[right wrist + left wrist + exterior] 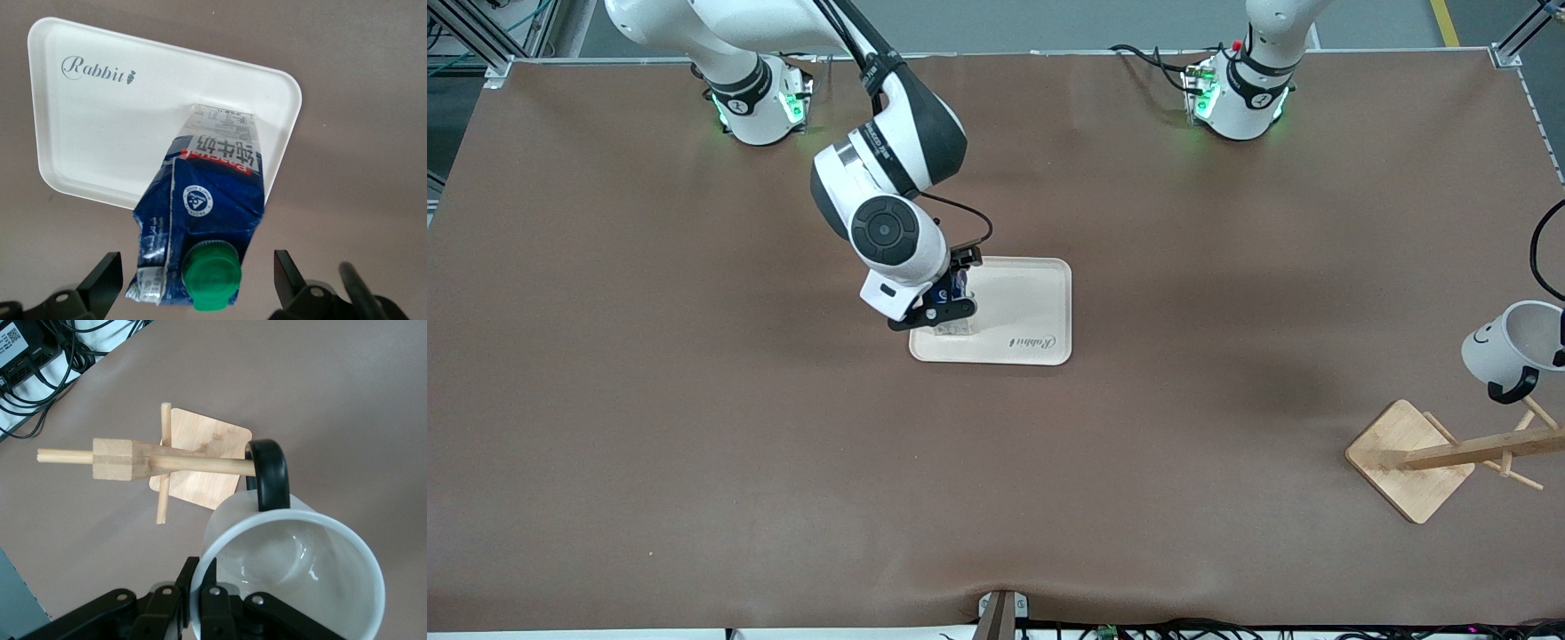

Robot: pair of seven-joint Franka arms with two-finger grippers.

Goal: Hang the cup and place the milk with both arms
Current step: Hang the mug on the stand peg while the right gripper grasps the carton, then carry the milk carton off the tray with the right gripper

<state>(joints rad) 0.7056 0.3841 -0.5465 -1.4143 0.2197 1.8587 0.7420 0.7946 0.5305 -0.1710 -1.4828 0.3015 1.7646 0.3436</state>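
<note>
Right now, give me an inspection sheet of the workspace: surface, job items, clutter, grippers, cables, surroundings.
Surface: brown table, slight ripple at the edge nearest the front camera.
Cup: held tilted above the wooden rack, its black handle beside a peg, not yet hung.
Milk: standing on the white tray.
Clutter: nothing seen.
Left gripper: shut on the cup's rim.
Right gripper: open, fingers apart on either side of the carton.
Cables: bundles at the table's edges, one looping at the left arm's end.
Surroundings: grey floor, metal frame posts.

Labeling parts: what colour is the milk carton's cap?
Green: the round cap on the milk, clearest in the right wrist view.
</note>
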